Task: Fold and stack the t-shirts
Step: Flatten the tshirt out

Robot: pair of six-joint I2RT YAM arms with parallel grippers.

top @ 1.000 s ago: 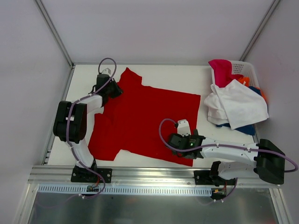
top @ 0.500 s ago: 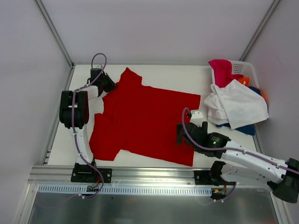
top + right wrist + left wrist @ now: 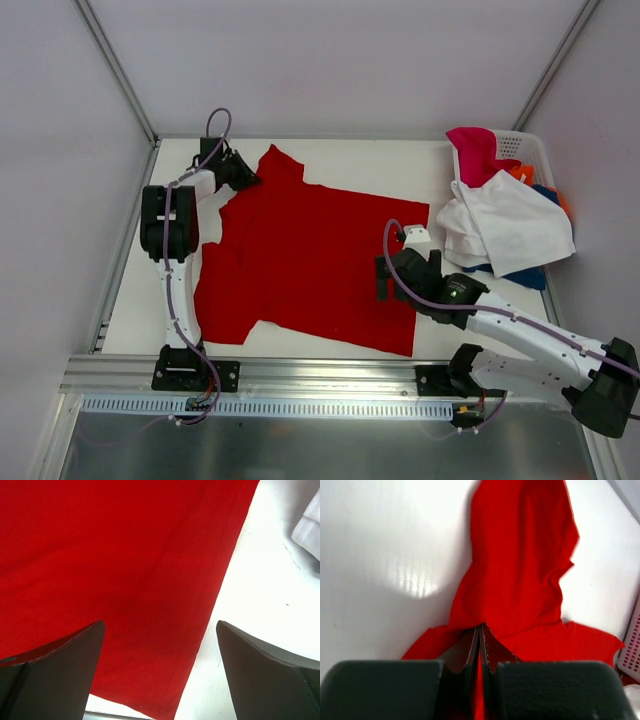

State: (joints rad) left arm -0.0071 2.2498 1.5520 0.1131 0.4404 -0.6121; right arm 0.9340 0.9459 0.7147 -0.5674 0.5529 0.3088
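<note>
Cloth of soft, matte weave, the bright red short-sleeved t-shirt [image 3: 300, 260] is spread nearly flat across the middle of the smooth white table [image 3: 350, 160]. Its upper-left sleeve is touched by the left gripper [image 3: 243, 172], whose dark jaws are pressed together on it. Since a second ago the wide-spread, empty right gripper [image 3: 385, 280] has been carried up from the lower hem to the right hem, while the heap of white, magenta, orange and blue tees [image 3: 505, 225] stays at the white perforated plastic basket [image 3: 520, 145], upper right.

Red t-shirt [image 3: 300, 260] matt cloth; table [image 3: 350, 160] glossy
</note>
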